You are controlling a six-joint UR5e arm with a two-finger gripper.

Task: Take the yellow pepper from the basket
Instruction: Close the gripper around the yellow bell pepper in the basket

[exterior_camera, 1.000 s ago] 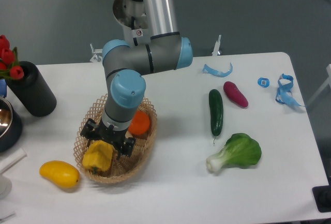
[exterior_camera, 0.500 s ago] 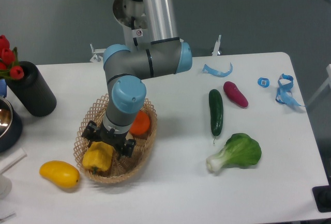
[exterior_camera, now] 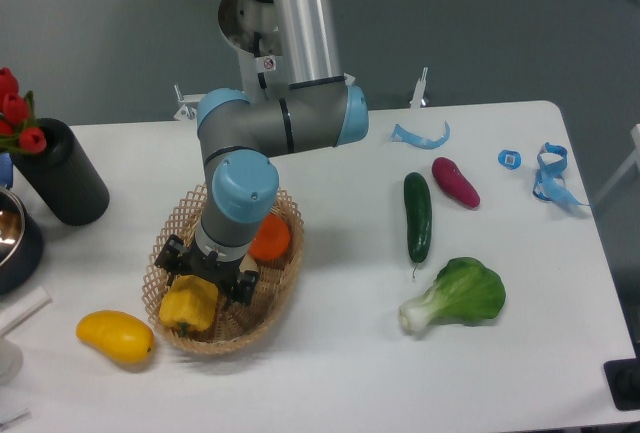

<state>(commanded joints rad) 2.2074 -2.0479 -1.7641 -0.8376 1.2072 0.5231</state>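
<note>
We see the robot arm's gripper [exterior_camera: 200,288] lowered into the basket [exterior_camera: 283,278], an oval wicker one on a white table [exterior_camera: 340,353]. The yellow pepper [exterior_camera: 189,306] sits in the basket's front left part, directly under the gripper and touching it; whether the jaws are clamped on it we cannot tell. An orange fruit [exterior_camera: 271,238] lies in the basket behind. A smooth yellow fruit [exterior_camera: 115,337] rests outside, just left of the basket.

The tool [exterior_camera: 205,278] hides the yellow pepper's [exterior_camera: 189,305] top; its grip unclear
</note>
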